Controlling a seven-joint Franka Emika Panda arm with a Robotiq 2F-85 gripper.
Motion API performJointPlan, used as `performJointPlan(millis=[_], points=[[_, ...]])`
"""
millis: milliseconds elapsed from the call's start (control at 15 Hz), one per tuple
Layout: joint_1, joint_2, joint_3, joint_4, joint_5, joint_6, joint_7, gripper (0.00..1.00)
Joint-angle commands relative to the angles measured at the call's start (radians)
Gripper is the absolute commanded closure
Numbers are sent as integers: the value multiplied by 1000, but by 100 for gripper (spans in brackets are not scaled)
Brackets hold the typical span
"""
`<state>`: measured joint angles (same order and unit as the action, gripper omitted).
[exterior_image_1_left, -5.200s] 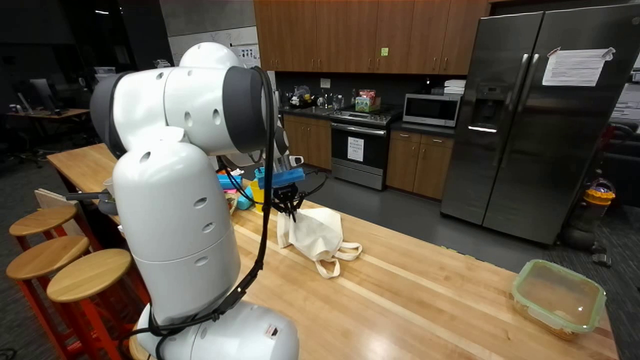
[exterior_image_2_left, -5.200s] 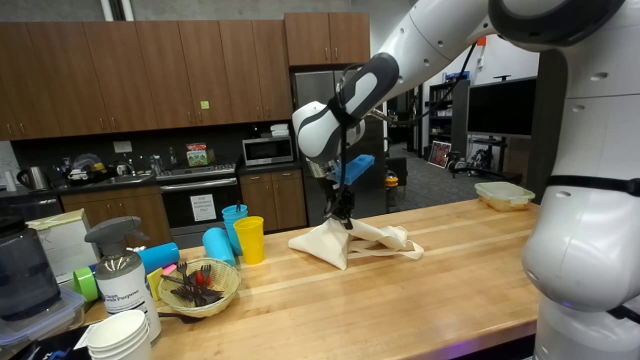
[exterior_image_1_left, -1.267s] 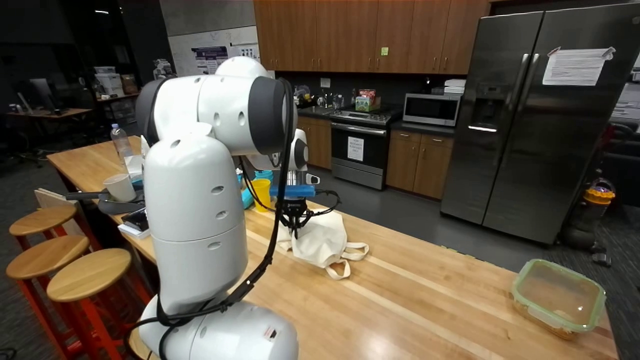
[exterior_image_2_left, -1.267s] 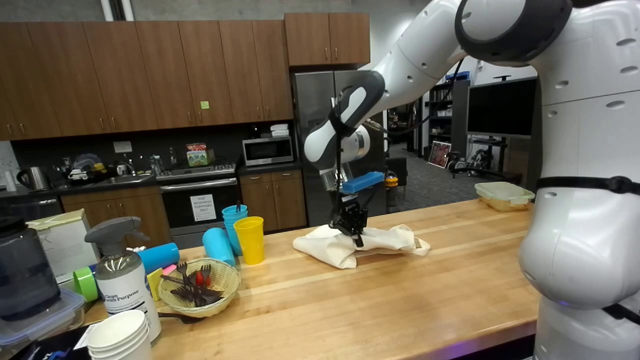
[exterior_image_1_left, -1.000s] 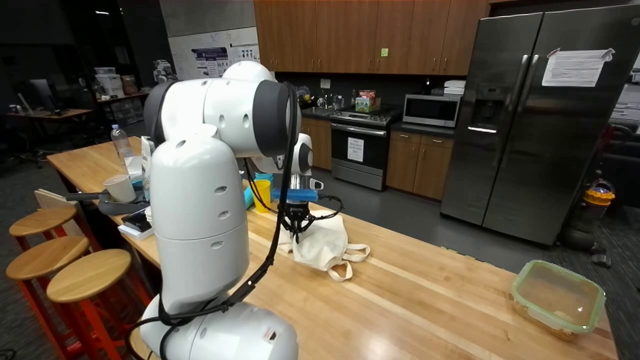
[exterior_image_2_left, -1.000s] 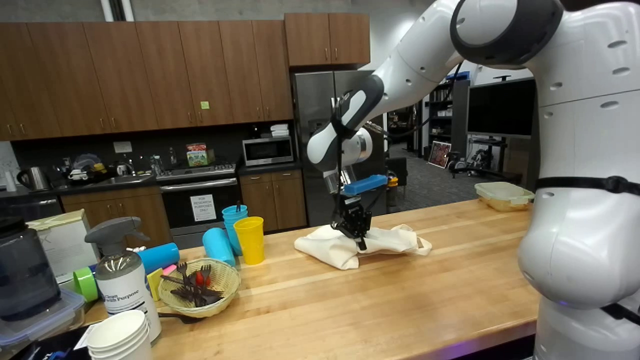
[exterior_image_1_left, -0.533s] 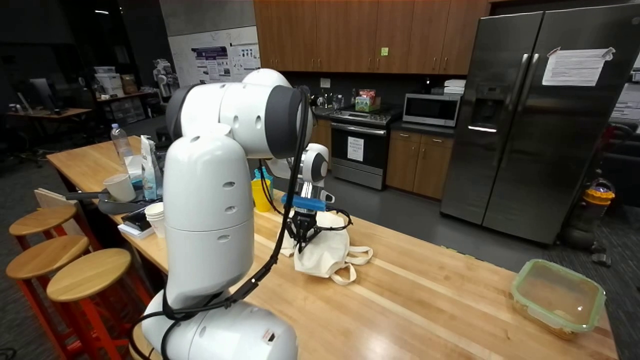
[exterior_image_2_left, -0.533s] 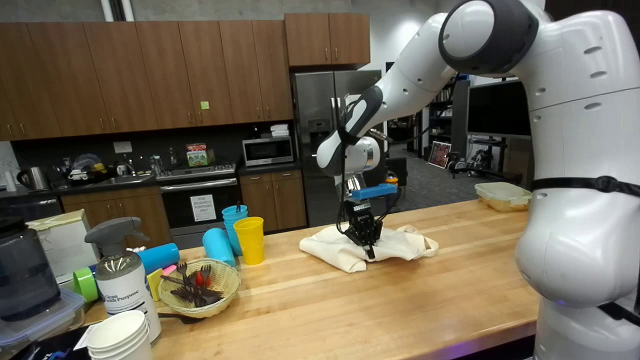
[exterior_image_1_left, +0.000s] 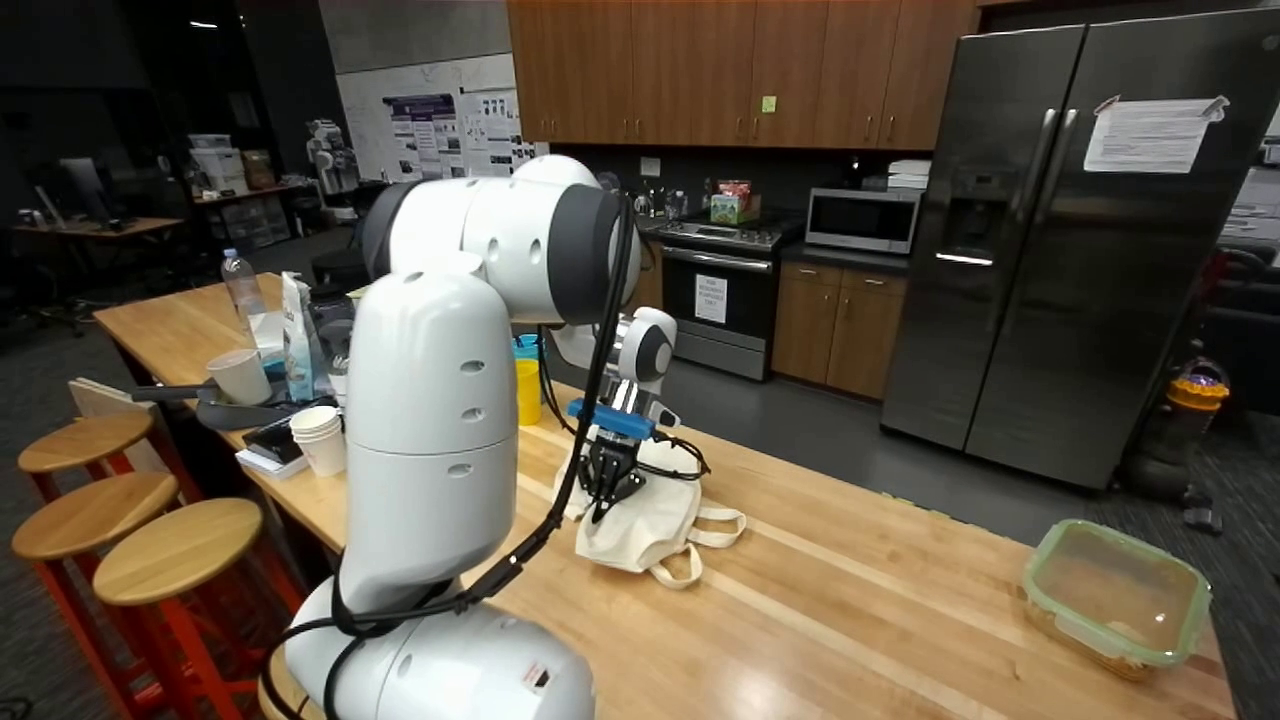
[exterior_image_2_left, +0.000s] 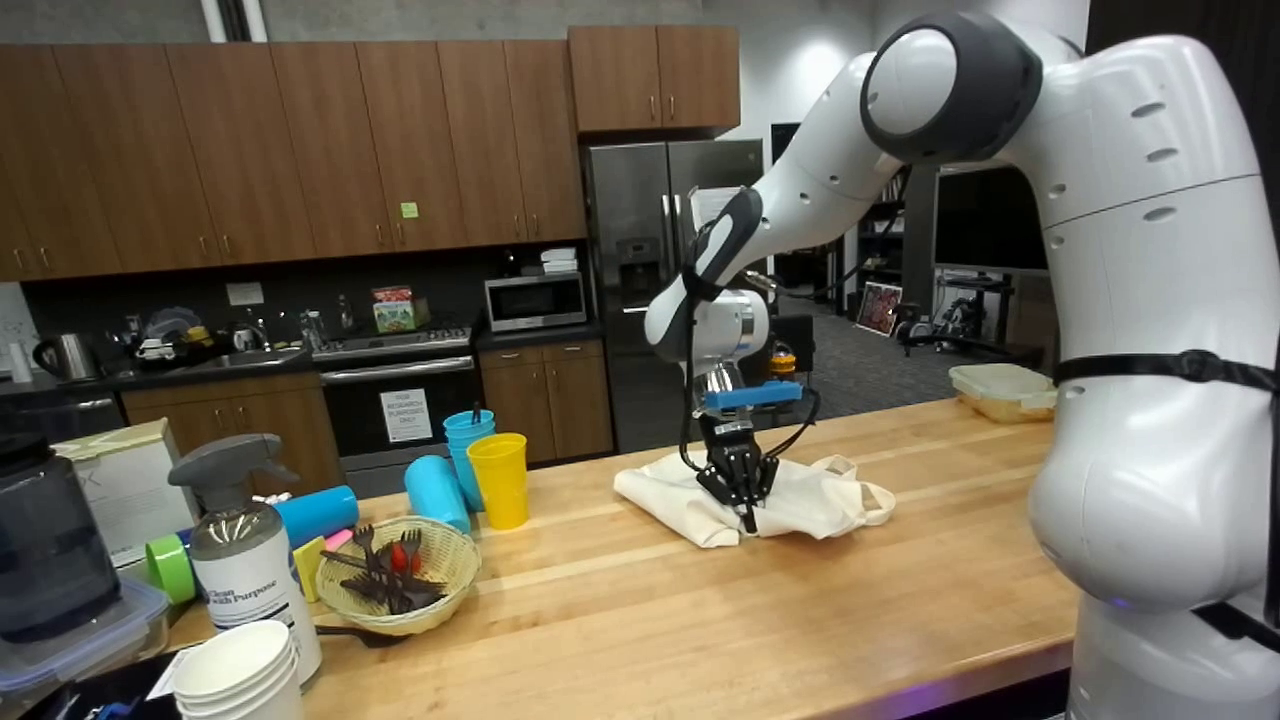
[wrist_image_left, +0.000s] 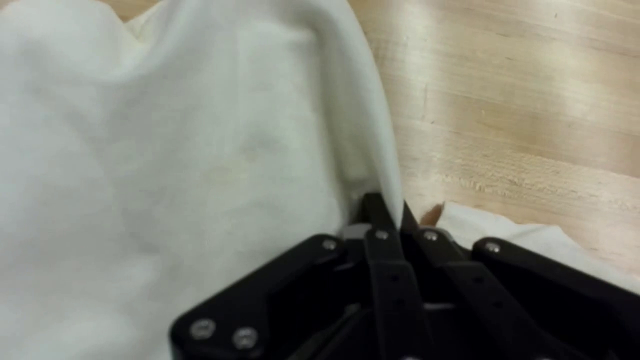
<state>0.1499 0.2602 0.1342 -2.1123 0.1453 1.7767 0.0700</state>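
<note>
The gripper (wrist_image_left: 391, 210) of the white arm (exterior_image_2_left: 1150, 260) is narrow, its two fingers (wrist_image_left: 376, 212) pinched together on a fold at the edge of a cream cloth bag (exterior_image_1_left: 645, 530). In the wrist view the fabric runs down between the fingertips, with a broad spread of cloth on the left of that view and a smaller flap (wrist_image_left: 520, 235) on the right. In both exterior views the bag lies slack and rumpled on the wooden table (exterior_image_2_left: 600, 630) beneath the gripper, its loop handles (exterior_image_1_left: 722, 513) resting on the wood to one side. A blue bar (exterior_image_2_left: 753, 394) is fixed above the fingers. Near the bag, in an exterior view, stand a yellow cup (exterior_image_2_left: 499, 480) and a stack of blue cups (exterior_image_2_left: 468, 440), with a tilted blue cup (exterior_image_2_left: 437, 492) just beside them. A wicker basket (exterior_image_2_left: 455, 593) of dark cutlery (exterior_image_2_left: 390, 585) rests in front of these, next to a spray bottle (exterior_image_2_left: 245, 575). A lidded food container (exterior_image_1_left: 1118, 600) sits near the edge of the table, well apart from the bag. Beyond the table, in both exterior views, are a stove (exterior_image_1_left: 750, 300), a microwave (exterior_image_1_left: 863, 220) and a tall refrigerator (exterior_image_1_left: 945, 350).
</note>
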Motion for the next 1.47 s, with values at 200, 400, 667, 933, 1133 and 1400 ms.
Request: performJointPlan(millis=[200,400,667,933,1133,1400], points=[[-2,51,-7,-1,54,-31,78,99],[-6,64,-14,-4,87,-52,100,99],[-12,81,-31,-6,115,-83,123,99],[-21,96,-47,2,131,-126,137,99],[-25,102,-58,15,128,-160,156,99],[-33,109,-75,27,132,-200,176,99]])
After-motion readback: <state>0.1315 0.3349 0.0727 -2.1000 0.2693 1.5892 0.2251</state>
